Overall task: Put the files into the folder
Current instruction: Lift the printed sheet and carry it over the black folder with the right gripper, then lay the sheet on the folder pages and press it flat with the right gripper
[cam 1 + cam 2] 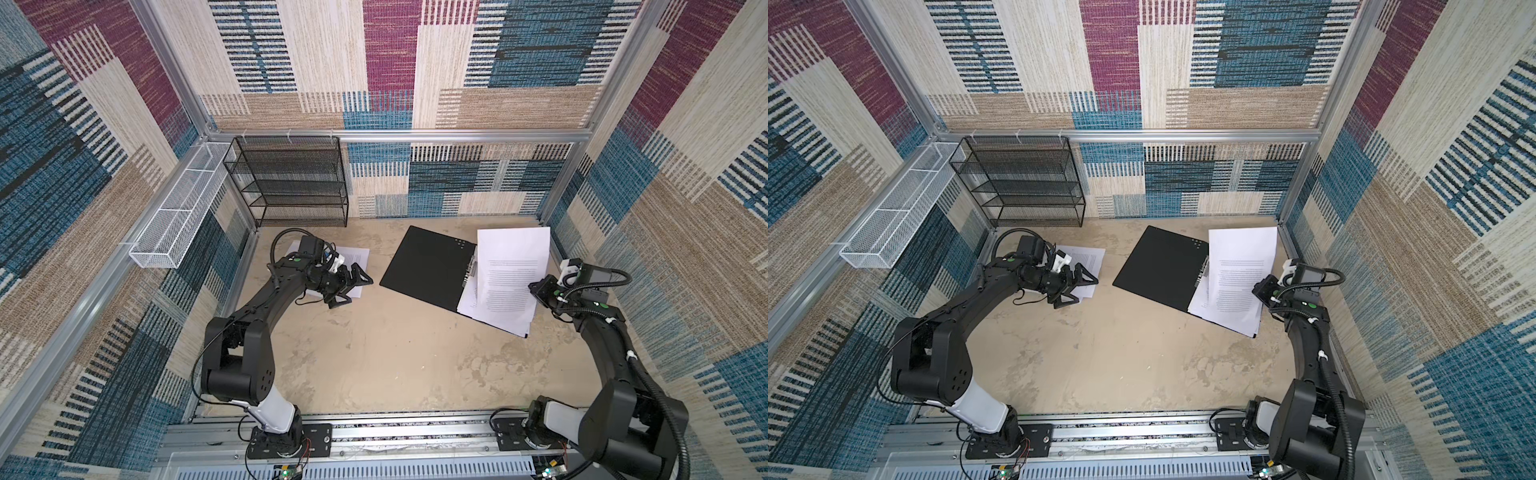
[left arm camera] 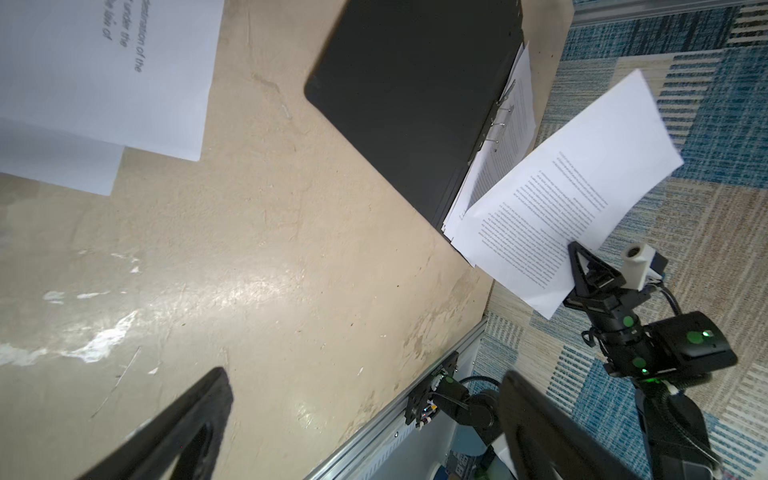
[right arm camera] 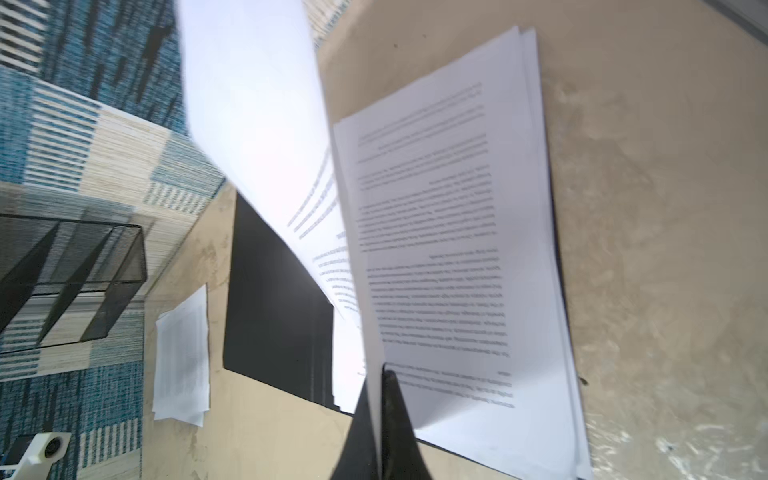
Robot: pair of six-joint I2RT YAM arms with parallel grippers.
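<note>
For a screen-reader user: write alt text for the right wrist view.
The right gripper pinches one printed sheet, lifted above the stack of files lying on the open black folder. More loose sheets lie past the folder, near a black mesh rack.

The folder [image 1: 424, 262] shows black inside. The sheets [image 1: 513, 253] are white with dark text lines. The table [image 1: 395, 353] is mottled beige.

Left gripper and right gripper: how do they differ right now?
The left gripper is wide open and empty; the right gripper is shut on a printed sheet. The left hangs by loose sheets on the table; the right holds its sheet raised over the stack on the open folder. Both are black, with triangular fingers.
</note>
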